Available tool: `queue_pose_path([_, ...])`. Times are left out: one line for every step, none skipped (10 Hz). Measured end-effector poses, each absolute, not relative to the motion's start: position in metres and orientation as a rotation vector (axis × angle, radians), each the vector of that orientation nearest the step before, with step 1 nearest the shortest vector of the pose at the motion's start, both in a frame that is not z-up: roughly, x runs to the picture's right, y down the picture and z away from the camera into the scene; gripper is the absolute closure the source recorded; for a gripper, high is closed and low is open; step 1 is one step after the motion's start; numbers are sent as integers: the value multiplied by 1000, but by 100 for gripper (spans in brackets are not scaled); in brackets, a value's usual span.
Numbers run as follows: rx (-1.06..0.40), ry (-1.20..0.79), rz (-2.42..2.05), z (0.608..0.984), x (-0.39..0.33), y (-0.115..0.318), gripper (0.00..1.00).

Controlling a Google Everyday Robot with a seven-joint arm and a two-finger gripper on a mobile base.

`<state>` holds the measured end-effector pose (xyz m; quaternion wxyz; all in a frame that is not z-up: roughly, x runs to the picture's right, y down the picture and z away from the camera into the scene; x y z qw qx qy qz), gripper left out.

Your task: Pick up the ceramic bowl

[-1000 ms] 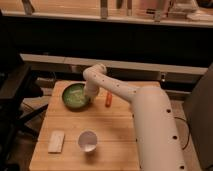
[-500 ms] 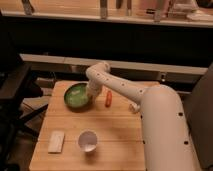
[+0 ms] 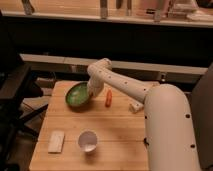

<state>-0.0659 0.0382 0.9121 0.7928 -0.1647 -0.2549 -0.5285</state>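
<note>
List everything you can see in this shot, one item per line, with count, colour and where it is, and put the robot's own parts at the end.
wooden table: one, light brown, centre of the view.
ceramic bowl: one, green, far left part of the table, tilted with its inside facing the camera.
orange object: one, orange-red, slender, just right of the bowl.
white cup: one, white, near middle of the table, in front of the bowl.
flat pale block: one, off-white, near left of the table, left of the cup.
small pale object: one, off-white, right side of the table beside the arm; what it is cannot be told.
robot arm: one, white, reaching from the right toward the bowl.
tool: one, at the bowl's right rim, shut on it.
</note>
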Motion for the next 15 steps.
queue_pose_path([-354, -547, -1141, 911, -64, 39, 100])
queue_pose_path([-350, -545, -1145, 911, -61, 38, 100])
queue_pose_path([-345, -545, -1150, 911, -61, 36, 100])
queue_pose_path([-341, -544, -1153, 910, -59, 35, 100])
queue_pose_path([-338, -544, -1154, 908, -58, 32, 100])
queue_pose_path([-335, -543, -1156, 902, -57, 27, 100])
queue_pose_path([-331, -543, -1161, 900, -58, 25, 100])
queue_pose_path([-329, -544, -1167, 899, -57, 24, 100])
queue_pose_path([-325, -543, -1171, 898, -55, 23, 100])
queue_pose_path([-322, -541, -1173, 897, -52, 21, 100])
queue_pose_path([-318, -540, -1174, 895, -52, 18, 100])
queue_pose_path([-316, -541, -1177, 893, -52, 16, 100])
queue_pose_path([-314, -542, -1182, 891, -53, 14, 100])
queue_pose_path([-310, -543, -1189, 888, -53, 12, 100])
queue_pose_path([-308, -542, -1195, 886, -51, 10, 100])
